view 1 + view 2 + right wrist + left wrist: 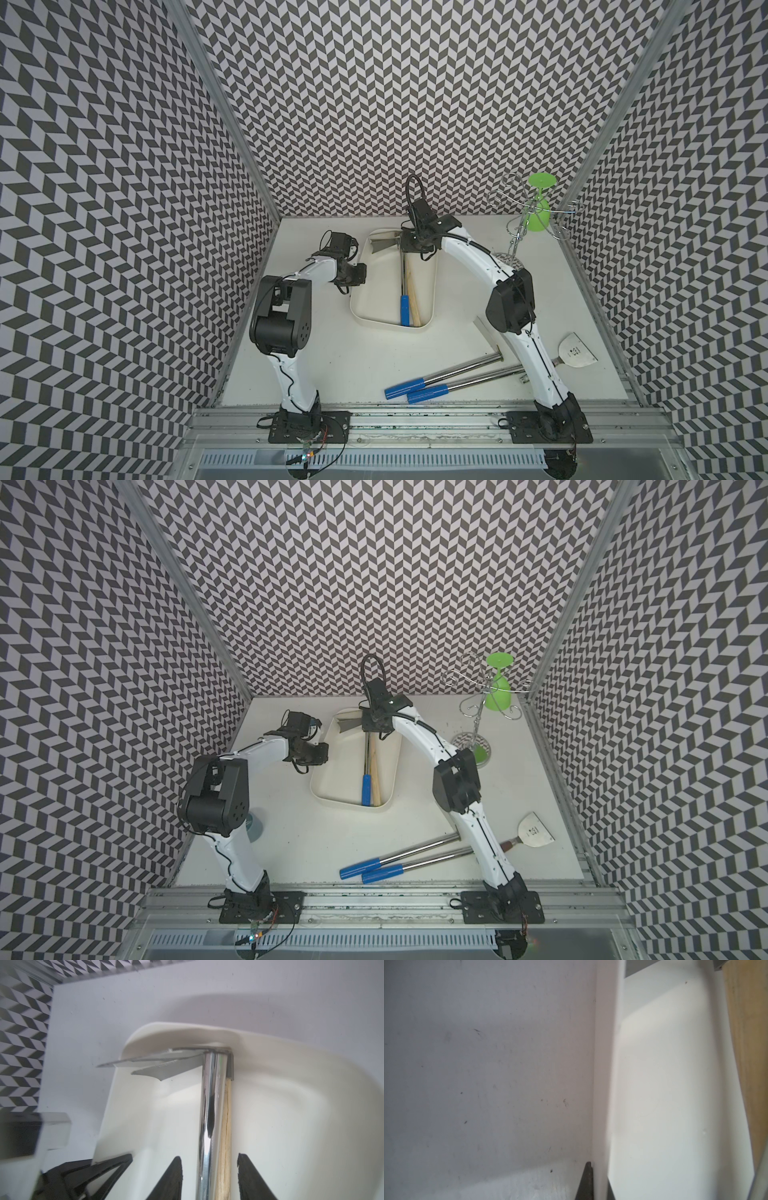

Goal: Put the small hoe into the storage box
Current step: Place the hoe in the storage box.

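Chrome-shafted small hoe lies in the storage box, right end effector agape.

Your right hand hangs over the far end of the storage box. Inside, the small hoe with the blue grip lies beside a wooden handle. Your left hand sits just beside the box.

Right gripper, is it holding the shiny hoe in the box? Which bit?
Nothing is held. The right gripper stands open astride the small hoe at its chrome shaft, fingers clear on both sides.
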Available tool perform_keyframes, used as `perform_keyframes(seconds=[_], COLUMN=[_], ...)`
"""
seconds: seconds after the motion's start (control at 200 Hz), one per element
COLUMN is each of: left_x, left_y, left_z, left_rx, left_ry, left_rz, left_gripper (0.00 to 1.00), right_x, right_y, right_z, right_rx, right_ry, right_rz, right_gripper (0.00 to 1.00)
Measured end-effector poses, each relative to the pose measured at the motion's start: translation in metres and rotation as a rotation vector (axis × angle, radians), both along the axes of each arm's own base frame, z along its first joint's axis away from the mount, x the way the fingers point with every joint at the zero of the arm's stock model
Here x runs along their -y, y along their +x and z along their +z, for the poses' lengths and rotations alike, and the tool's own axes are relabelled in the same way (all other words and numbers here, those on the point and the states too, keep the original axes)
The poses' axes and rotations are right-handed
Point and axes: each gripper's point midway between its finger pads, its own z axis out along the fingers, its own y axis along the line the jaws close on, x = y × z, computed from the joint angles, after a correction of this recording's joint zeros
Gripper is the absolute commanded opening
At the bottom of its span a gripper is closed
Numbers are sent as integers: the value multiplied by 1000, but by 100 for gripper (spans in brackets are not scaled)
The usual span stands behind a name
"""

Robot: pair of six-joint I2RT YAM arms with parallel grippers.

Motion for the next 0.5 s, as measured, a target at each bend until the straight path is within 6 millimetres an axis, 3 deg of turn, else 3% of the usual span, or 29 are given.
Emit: perform_keyframes(seconds=[0.135, 0.295, 0.501], left_x=[0, 0, 0], left_y=[0, 0, 0], left_z=[0, 0, 0], left_rx=[0, 0, 0], left_ry=[0, 0, 0], left_rz=[0, 0, 0], left_gripper=[3, 3, 3], right_x=[3, 4, -2], right_y=[16, 31, 37], right_z=[21, 25, 6], right_rx=[56, 74, 48], right_ry=[66, 125, 149], right_rz=[-36, -69, -66], right_gripper=[42, 40, 43])
